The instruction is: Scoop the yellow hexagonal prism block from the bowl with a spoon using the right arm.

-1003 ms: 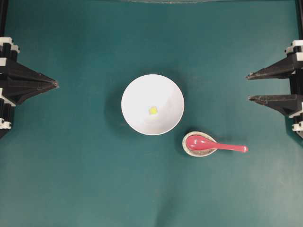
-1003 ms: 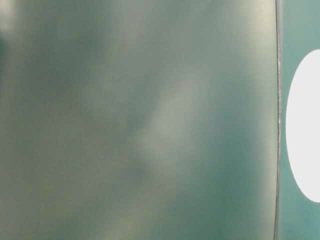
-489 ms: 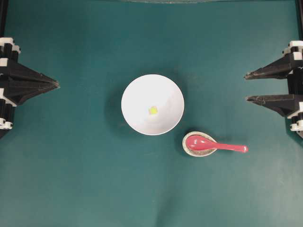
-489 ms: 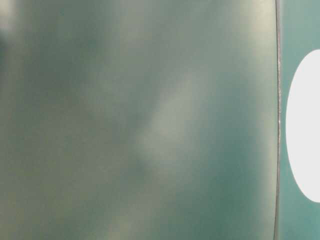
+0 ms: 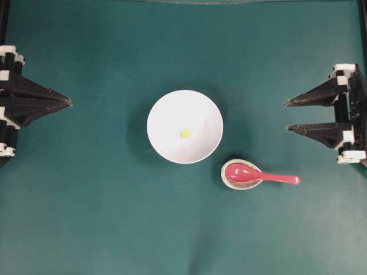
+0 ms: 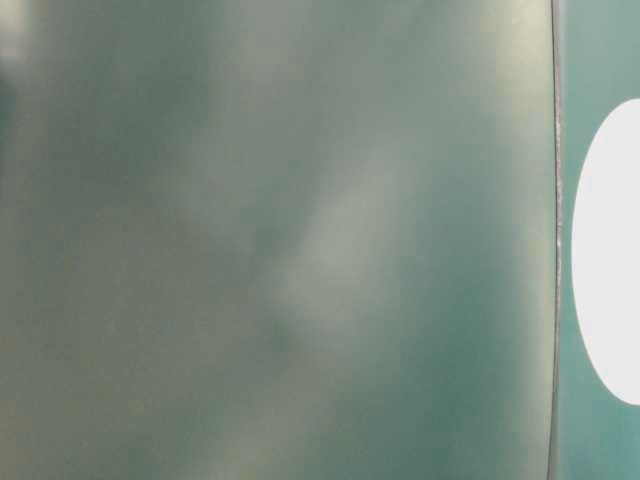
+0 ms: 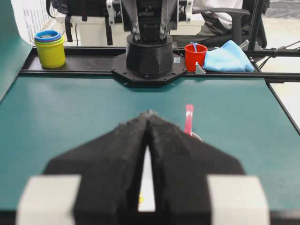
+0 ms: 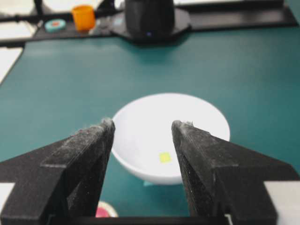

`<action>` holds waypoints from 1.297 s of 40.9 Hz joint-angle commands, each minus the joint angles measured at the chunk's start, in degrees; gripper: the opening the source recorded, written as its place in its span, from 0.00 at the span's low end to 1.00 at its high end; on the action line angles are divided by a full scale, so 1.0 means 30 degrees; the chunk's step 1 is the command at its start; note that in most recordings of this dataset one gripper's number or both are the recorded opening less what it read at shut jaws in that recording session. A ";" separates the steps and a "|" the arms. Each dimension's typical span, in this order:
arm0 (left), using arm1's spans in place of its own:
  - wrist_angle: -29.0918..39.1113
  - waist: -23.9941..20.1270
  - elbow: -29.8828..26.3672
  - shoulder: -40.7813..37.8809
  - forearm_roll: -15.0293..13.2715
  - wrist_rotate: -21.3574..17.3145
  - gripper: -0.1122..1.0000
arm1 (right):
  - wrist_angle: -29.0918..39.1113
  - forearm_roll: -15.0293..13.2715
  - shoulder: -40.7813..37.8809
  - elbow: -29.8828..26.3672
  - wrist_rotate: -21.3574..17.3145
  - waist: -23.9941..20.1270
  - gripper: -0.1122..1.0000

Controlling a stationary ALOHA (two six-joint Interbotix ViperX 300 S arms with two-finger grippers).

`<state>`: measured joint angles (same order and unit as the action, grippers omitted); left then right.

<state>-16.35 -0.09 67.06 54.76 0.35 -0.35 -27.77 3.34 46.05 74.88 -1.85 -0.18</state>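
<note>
Spoon (image 5: pixel 258 175) lies on its rest (image 5: pixel 241 182) beside the bowl (image 5: pixel 166 109) holding the yellow block (image 5: pixel 185 133); right gripper (image 5: pixel 287 116) gapes wide, empty; left gripper (image 5: pixel 69 102) is closed, empty.

Speckled spoon rest (image 5: pixel 241 175) on green table (image 5: pixel 86 217); yellow cup (image 7: pixel 50 51), red cup (image 7: pixel 195 56), blue cloth (image 7: pixel 229 57)

The overhead view looks straight down on the green desk (image 5: pixel 86 200). The table-level view sits so close that most is blur. Each wrist view looks level along its own tool across the desk; both share the round white bowl (image 8: pixel 140 136) with the overhead view.
</note>
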 commanded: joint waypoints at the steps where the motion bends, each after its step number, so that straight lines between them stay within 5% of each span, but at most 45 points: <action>1: 0.0117 -0.0029 -0.0410 -0.0293 0.0029 0.0029 0.14 | -0.1553 0.0293 -0.0762 0.0176 -0.0059 -0.0293 0.62; 16: 0.0234 -0.0029 -0.0410 -0.0439 0.0088 -0.0059 0.14 | -0.7148 0.1963 -0.4717 0.1904 -0.0059 -0.2637 0.62; 26: 0.0205 -0.0029 -0.0410 -0.0439 0.0088 -0.0088 0.14 | -1.1045 0.4131 -0.8086 0.2520 -0.0059 -0.4951 0.62; 41: 0.0029 -0.0029 -0.0410 -0.0352 0.0088 -0.0117 0.14 | -1.3330 0.7383 -1.3799 0.1113 -0.0059 -0.8320 0.62; 53: -0.0176 -0.0908 -0.0410 -0.0293 0.0088 -0.0088 0.14 | -1.4385 1.0166 -1.5996 0.0703 -0.0059 -1.0898 0.61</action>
<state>-16.17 -2.11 67.06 54.05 0.44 -0.62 -70.05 31.38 -1.58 77.52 -2.11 -31.20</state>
